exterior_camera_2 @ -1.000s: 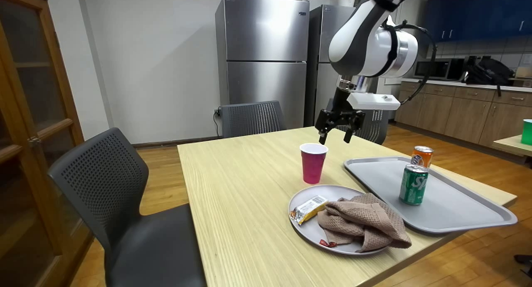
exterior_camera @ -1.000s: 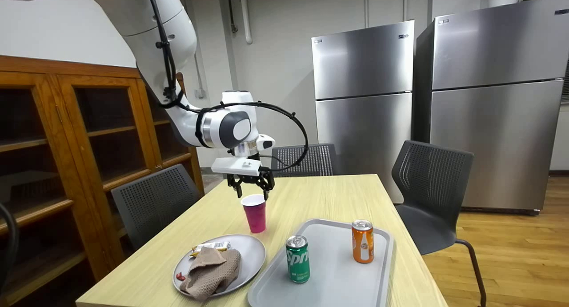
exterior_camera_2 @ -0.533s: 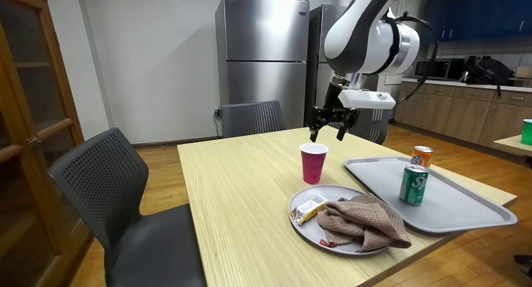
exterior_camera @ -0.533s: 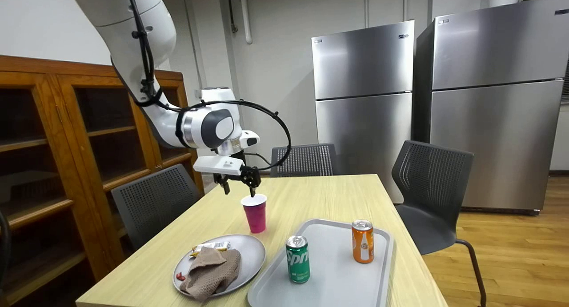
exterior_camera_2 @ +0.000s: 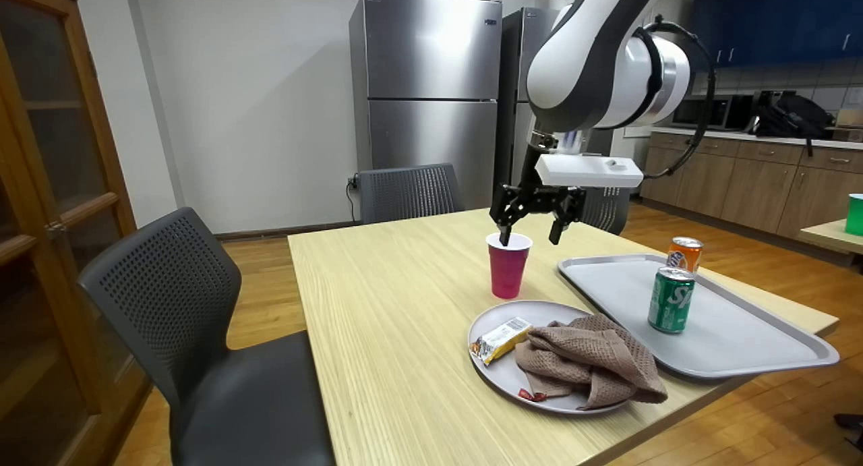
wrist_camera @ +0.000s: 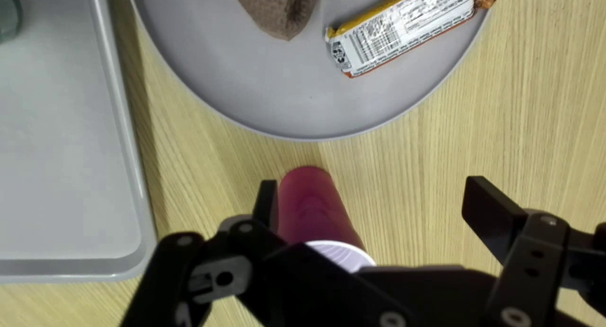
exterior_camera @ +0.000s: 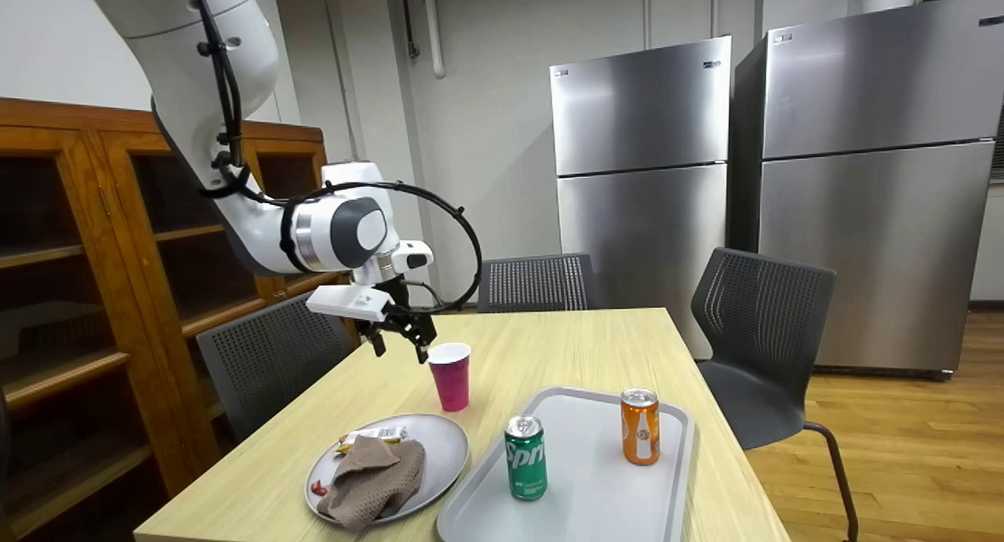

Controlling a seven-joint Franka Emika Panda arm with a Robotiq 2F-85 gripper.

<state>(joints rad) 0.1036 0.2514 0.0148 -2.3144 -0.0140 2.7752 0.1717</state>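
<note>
While tray (exterior_camera: 580,479) bears cans (exterior_camera: 525,460), cloth (exterior_camera_2: 593,361) on plate (wrist_camera: 284,92), cup (exterior_camera_2: 508,272)

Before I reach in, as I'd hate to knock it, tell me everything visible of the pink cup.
The pink cup looks plastic: magenta outside, white inside and at the rim, widening upward. It stands upright on the wood-grained table, near the plate but not touching it. The open gripper hovers at its rim, one finger beside it; contact is unclear.

Plate (wrist_camera: 284,100), smooth and matt; on it, towel (exterior_camera_2: 593,361) of rough woven cloth and snack wrapper (wrist_camera: 407,29), glossy; near it, cup (exterior_camera_2: 508,269) of smooth plastic and tray (exterior_camera_2: 741,338), smooth, faintly glossy; beneath it, table (exterior_camera_2: 398,317), wood-grained, matt.
</note>
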